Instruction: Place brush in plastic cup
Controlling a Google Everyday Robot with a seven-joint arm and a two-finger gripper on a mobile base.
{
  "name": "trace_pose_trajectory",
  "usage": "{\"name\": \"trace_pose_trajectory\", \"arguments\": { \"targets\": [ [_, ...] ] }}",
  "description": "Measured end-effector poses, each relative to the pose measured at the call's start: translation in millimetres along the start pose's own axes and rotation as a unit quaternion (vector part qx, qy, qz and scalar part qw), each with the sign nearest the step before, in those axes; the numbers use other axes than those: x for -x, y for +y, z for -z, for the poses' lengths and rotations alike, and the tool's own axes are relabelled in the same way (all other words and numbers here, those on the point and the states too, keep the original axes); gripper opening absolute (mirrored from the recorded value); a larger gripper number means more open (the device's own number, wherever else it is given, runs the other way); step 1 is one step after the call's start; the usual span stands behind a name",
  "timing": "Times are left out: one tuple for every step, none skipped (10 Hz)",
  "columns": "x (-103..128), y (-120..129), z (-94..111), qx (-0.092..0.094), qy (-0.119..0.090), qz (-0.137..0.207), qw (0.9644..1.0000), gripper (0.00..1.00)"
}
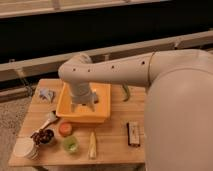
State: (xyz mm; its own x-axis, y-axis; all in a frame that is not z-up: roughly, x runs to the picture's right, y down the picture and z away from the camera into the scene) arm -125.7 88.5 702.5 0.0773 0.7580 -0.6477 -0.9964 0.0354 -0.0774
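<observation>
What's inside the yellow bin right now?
The gripper, open, reaches down into or just above the bin; bare yellow bottom shows beside it. Anything under the gripper and arm is covered.
</observation>
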Motion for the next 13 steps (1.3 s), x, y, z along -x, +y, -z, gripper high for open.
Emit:
{"name": "trace_pose_trajectory", "arguments": {
  "targets": [
    [5.4, 12.1, 2.3, 0.002, 0.000, 0.003, 1.0000, 0.65],
    [14.0, 28.5, 4.7, 0.003, 0.000, 0.006, 1.0000, 0.65],
    [23.7, 46.3, 6.5, 0.002, -0.002, 0.010, 0.9999, 0.65],
    [31.1, 63.5, 8.3, 0.004, -0.002, 0.012, 0.9999, 0.65],
    [38.1, 74.7, 10.3, 0.004, -0.005, 0.011, 0.9999, 0.65],
    [45.8, 86.1, 12.0, 0.005, -0.008, 0.008, 0.9999, 0.65],
    [52.9, 99.8, 13.9, 0.007, -0.011, 0.004, 0.9999, 0.65],
    [56.9, 107.5, 15.5, 0.009, -0.014, 0.001, 0.9999, 0.65],
    [60.1, 118.5, 17.4, 0.013, -0.017, 0.000, 0.9998, 0.65],
    [62.9, 126.7, 18.4, 0.019, -0.020, -0.002, 0.9996, 0.65],
    [65.3, 134.2, 18.3, 0.024, -0.022, -0.002, 0.9995, 0.65],
    [66.3, 143.5, 16.8, 0.026, -0.023, 0.001, 0.9994, 0.65],
    [64.2, 154.5, 14.4, 0.027, -0.022, 0.009, 0.9993, 0.65]
  ]
}}
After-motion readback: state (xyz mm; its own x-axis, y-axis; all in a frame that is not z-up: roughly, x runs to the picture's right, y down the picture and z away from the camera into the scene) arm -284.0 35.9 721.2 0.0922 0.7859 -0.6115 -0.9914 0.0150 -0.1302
